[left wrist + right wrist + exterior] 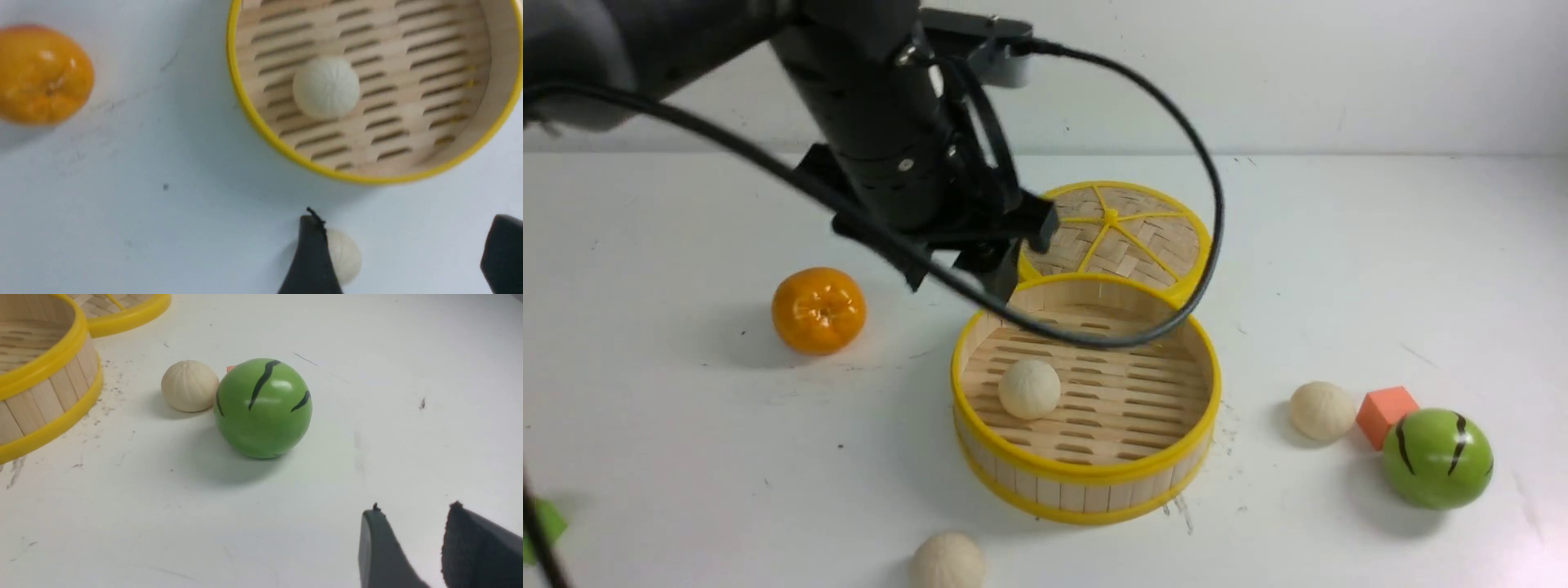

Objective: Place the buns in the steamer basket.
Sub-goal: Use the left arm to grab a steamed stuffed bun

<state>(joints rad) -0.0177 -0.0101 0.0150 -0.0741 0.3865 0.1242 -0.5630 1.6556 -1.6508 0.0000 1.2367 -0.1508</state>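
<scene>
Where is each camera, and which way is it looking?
Front view: between the arms, looking forward and down at the table; shows the left arm over the steamer basket.
Left wrist view: on the left wrist, looking down at the bun in the basket and orange; left pincer tips show.
Right wrist view: on the right wrist, low, facing the green striped ball; right pincer tips show.
Shared: front and left wrist both see the orange and that bun.

One bun in basket, lid behind
</scene>
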